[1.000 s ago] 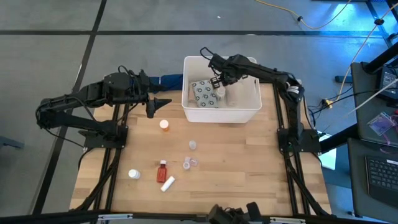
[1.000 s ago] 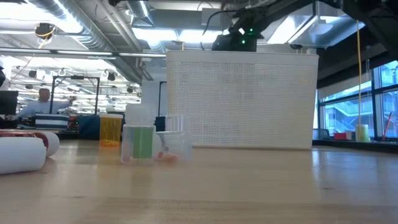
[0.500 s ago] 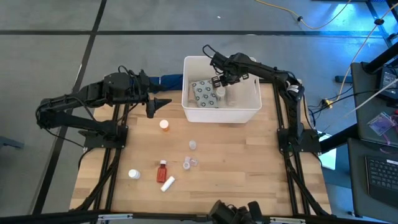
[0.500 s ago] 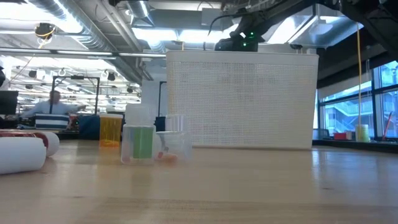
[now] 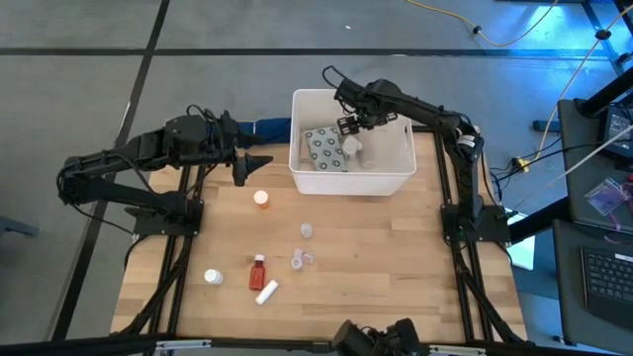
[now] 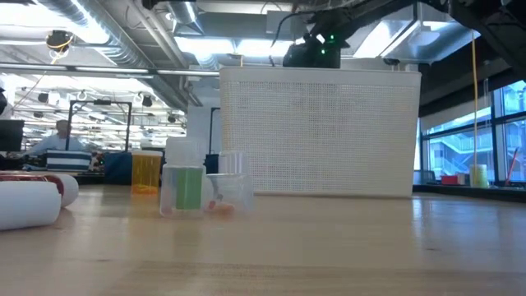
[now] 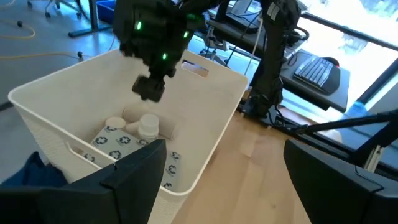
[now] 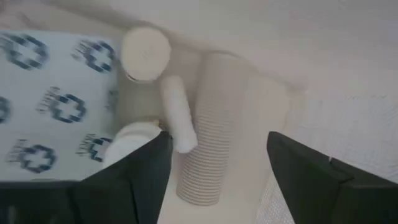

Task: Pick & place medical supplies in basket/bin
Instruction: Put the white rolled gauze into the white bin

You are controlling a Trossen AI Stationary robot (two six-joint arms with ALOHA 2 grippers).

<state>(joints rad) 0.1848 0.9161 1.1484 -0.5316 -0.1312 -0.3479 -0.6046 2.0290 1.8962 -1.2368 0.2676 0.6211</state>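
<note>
The right gripper [image 5: 346, 125] is hovering over the white tub [image 5: 400, 181], fingers spread and holding nothing. The left gripper [image 5: 244, 166] is waiting beside it, fingers released.

The floor [image 5: 89, 40] around the table is grey, with dark lines across it. A yellow cable [image 5: 450, 18] lies on it. A keyboard [image 5: 605, 279] sits on a desk at the right. Long lights [image 6: 99, 57] and pipes [image 6: 57, 16] run along the ceiling. Big windows [image 6: 472, 148] let in daylight. A person [image 6: 59, 136] sits far back in the room
</note>
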